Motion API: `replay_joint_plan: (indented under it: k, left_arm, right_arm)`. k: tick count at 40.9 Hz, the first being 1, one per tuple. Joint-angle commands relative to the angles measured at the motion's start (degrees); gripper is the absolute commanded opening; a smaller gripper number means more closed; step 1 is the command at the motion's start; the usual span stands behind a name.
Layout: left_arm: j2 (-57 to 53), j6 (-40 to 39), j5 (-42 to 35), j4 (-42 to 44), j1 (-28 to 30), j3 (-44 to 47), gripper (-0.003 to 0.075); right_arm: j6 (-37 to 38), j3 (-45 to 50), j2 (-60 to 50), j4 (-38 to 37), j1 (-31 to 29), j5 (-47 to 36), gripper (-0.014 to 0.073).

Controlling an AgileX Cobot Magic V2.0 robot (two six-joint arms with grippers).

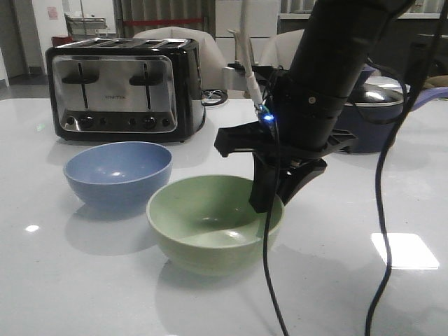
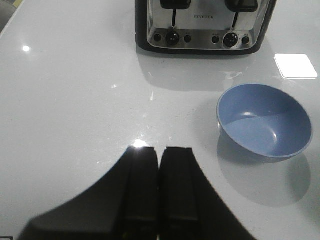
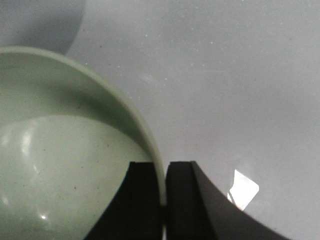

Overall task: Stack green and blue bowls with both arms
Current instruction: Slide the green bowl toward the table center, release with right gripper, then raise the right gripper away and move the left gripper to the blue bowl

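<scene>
Sage green bowl (image 1: 215, 222), dusty blue bowl (image 1: 117, 172), black-and-chrome toaster (image 1: 122, 87).

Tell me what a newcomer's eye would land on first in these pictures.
The right gripper stands out first, its jaws opening at the near-right rim of the green bowl at the table's centre. Behind and to the left sits the blue bowl, empty and untouched, with the chrome toaster behind it. The left gripper hangs shut over bare table.

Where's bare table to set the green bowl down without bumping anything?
Bare table lies in front of the blue bowl, and more to the right of the green bowl. It is crowded behind, by the toaster and pot.
</scene>
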Motion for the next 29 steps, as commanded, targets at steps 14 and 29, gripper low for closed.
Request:
replay_joint_plan:
  k: [14, 29]
  left_arm:
    - [0.3, -0.5, -4.8, -0.4, -0.4, -2.0, 0.0101]
    - [0.8, -0.5, -4.9, -0.4, -0.4, -2.0, 0.0116]
  right_arm:
    - [-0.6, -1.7, -6.6, -0.1, 0.0, -5.6, 0.0432]
    - [-0.6, 12.0, -30.8, -8.1, 0.0, -6.5, 0.0432]
